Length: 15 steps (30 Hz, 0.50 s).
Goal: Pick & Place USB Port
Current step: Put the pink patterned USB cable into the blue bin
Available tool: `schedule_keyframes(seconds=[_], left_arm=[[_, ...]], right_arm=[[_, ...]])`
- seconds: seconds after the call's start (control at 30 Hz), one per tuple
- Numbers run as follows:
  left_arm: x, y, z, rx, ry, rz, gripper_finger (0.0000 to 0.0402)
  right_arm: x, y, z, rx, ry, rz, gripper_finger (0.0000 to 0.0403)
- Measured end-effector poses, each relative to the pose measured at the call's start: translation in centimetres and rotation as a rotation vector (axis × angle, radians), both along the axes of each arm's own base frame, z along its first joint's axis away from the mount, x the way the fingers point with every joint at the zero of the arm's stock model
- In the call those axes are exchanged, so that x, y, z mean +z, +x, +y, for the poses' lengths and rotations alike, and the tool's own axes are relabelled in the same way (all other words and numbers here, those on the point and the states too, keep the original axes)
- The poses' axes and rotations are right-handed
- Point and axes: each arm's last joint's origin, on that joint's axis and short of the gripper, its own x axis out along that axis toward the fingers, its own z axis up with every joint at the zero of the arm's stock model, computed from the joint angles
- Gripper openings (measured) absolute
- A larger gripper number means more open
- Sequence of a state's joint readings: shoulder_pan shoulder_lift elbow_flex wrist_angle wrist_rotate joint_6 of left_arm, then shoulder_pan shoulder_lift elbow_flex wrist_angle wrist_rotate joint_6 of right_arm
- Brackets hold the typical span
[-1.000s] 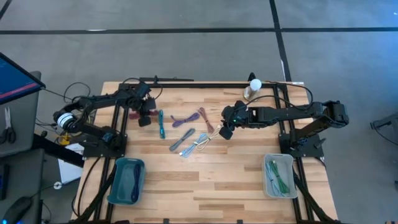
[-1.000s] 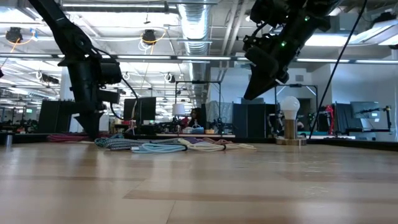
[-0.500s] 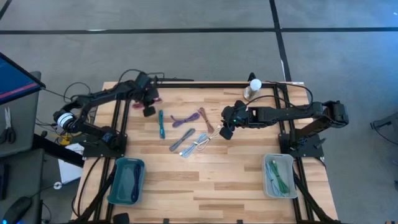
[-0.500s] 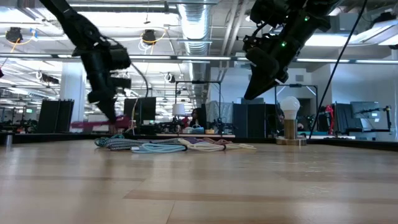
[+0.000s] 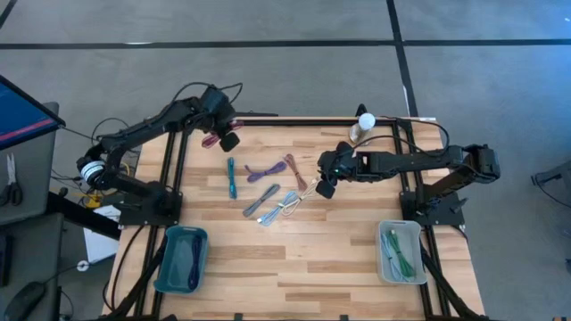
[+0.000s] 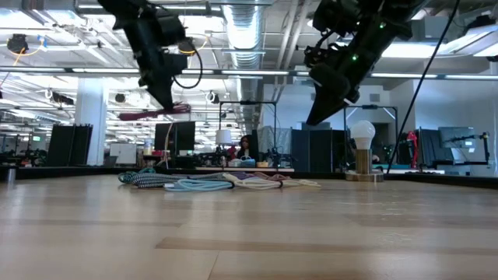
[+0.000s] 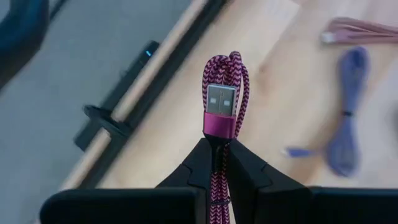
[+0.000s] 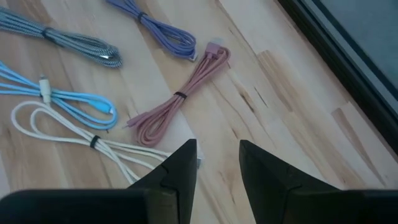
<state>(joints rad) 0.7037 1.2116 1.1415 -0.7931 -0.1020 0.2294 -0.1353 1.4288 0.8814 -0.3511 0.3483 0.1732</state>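
Magenta braided USB cable (image 7: 222,93), folded bundle, silver plug foremost; long axis in line with left fingers (image 7: 214,163), pinched shut on it, above desk (image 5: 339,259) corner. Right fingers (image 8: 214,163) parted, empty.

Magenta-black braided cable (image 7: 222,93); pink cable (image 8: 181,95); teal bin (image 5: 181,259).

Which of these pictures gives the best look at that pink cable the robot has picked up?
The left wrist view: the magenta braided USB cable sits pinched in the left hand, its plug facing the camera. The high view shows a small pinkish loop at the table's far-left edge; the low view shows a thin strand aloft. The right wrist view misses it.
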Motion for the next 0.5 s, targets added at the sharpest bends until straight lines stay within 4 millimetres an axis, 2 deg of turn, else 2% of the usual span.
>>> schedule_keyframes(seconds=[0.2, 0.5], left_arm=[[1.4, -0.5, -3.3, -0.015, -0.074, -0.029, 0.0025], [4.0, -2.5, -8.8, -0.020, -0.155, -0.236, 0.0025]], right_arm=[[-0.3, -0.6, -0.7, -0.027, 0.009, 0.057, 0.0113], [-0.5, -0.9, -1.1, -0.044, 0.013, 0.082, 0.0113]])
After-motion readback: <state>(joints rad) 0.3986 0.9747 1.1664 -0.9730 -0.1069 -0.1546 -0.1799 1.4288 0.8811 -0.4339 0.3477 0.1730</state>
